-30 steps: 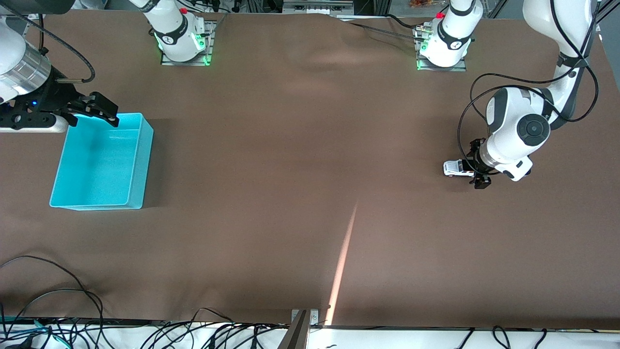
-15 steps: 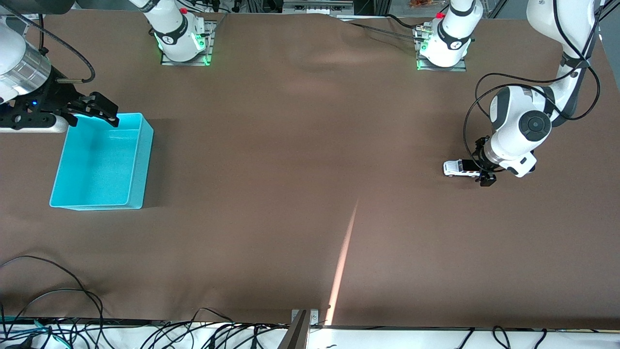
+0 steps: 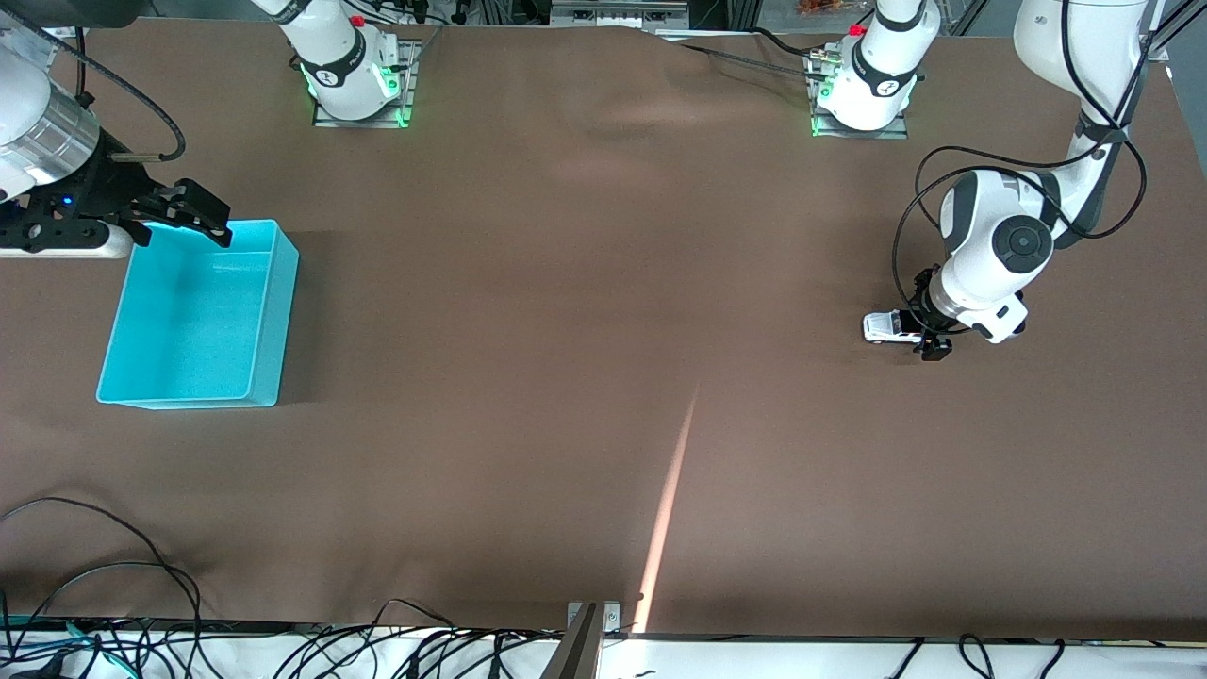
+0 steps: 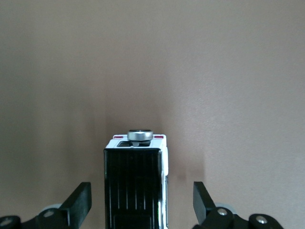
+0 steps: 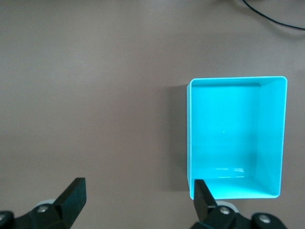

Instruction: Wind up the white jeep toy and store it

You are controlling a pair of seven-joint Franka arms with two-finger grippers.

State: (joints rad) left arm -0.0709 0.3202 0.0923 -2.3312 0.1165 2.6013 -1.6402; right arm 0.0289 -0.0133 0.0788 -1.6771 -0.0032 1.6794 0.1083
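1. Nearest the front camera, along the bottom edge of the front view, loose black cables lie at the rim of the brown-covered table. A thin pale streak of light runs up from that edge near the middle.
2. Farther up, at mid-height of the frame and toward the left arm's end of the table, the white jeep toy stands on its wheels on the cloth.
3. Its long axis runs along the table's length, level across the front view. In the left wrist view the jeep toy shows its black roof. The end bearing a round silver-grey disc and red marks points toward the left arm's end of the table.
4. The left gripper is low over the jeep's black roof and straddles it. Its jaws are spread, with one black finger on each side of the body and bare cloth visible in both gaps, so nothing is gripped.
5. At about the same height in the frame, at the right arm's end, sits the turquoise bin, with nothing in it.
6. The right gripper hangs idle over the bin's upper corner. Its jaws are wide apart and hold nothing.
7. At the top of the frame stand the two arm bases, lit green.
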